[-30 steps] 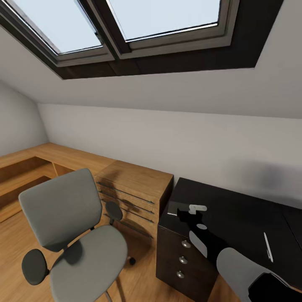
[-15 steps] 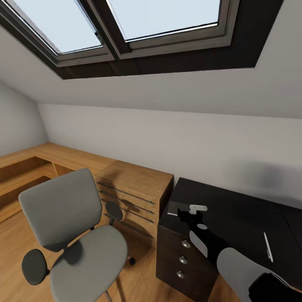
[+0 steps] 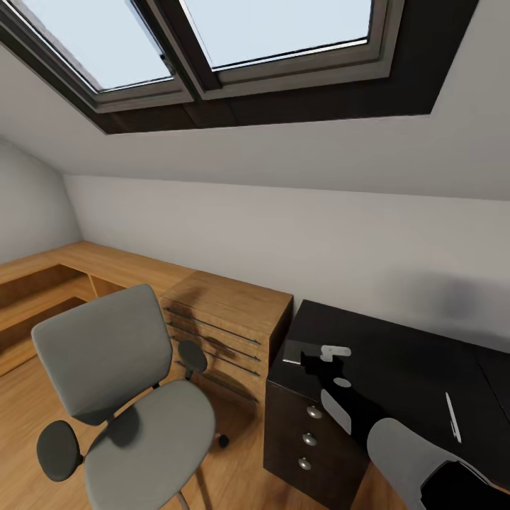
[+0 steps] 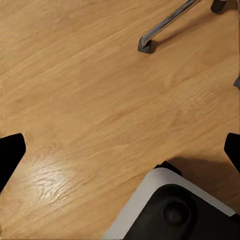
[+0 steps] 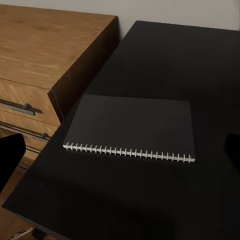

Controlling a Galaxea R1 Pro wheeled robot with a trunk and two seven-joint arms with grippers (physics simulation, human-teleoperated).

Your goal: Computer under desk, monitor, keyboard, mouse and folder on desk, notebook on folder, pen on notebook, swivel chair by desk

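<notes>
The grey swivel chair [image 3: 127,404] stands on the wood floor left of the black desk [image 3: 404,354], and its seat is bare. A thin grey notebook [image 5: 132,125] with a pale spiral edge lies flat near the desk's left end [image 3: 292,350]. My right gripper [image 3: 312,363] hovers just above it, open, with nothing between its black fingers [image 5: 10,157]. The white pen [image 3: 452,416] lies farther right on the desk. My left gripper [image 4: 120,150] is open over the floor beside a chair leg [image 4: 165,25]. Folder, monitor, keyboard, mouse and computer are out of view.
A light wood cabinet [image 3: 227,326] with bar handles stands between chair and desk, against the wall. The desk's dark drawers with silver knobs [image 3: 309,439] face me. Skylights [image 3: 212,35] sit in the sloped ceiling. My own base [image 4: 170,210] is on the floor below the left gripper.
</notes>
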